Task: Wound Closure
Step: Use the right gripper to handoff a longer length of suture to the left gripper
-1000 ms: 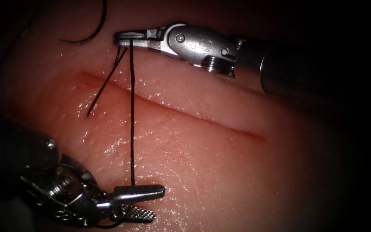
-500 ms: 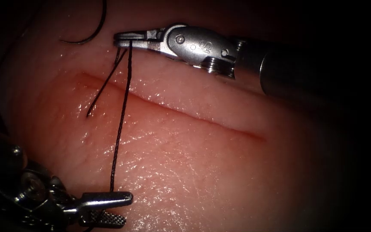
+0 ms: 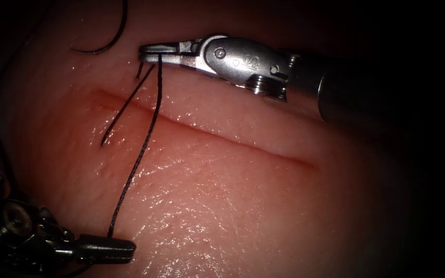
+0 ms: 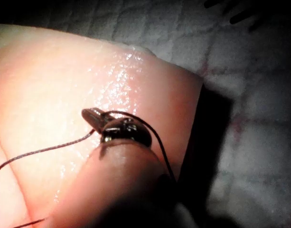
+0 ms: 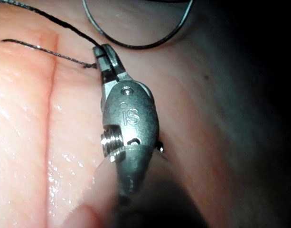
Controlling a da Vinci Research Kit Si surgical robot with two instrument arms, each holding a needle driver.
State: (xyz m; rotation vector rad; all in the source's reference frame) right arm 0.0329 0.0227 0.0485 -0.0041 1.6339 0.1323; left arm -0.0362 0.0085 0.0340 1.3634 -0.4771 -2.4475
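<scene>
My right tool [image 3: 150, 53] reaches in over the far side of the cut [image 3: 233, 139], jaws shut on the black thread [image 3: 140, 154] close to where it enters the tissue [image 3: 243, 216]. From there the thread slants down across the cut to my left tool [image 3: 127, 248] at the near left, whose jaws are shut on it. A short thread tail [image 3: 122, 110] lies over the cut's left end. The curved needle [image 3: 110, 45] rests free on the tissue beyond the right tool's tip, held by neither tool. The right wrist view shows the right tool [image 5: 101, 52], needle [image 5: 136, 46] and tail [image 5: 50, 52]. Thread [image 4: 41, 152] curls around my left tool [image 4: 88, 114].
The cut runs from upper left to lower right and glistens with a little red fluid [image 3: 104, 98] at its left end. In the left wrist view the tissue's edge [image 4: 195, 95] drops to a white cloth [image 4: 259, 118].
My left tool has drawn back down and to the left, and its jaws have gone from open to shut. The thread now slants and bows. My right tool shifted slightly right.
</scene>
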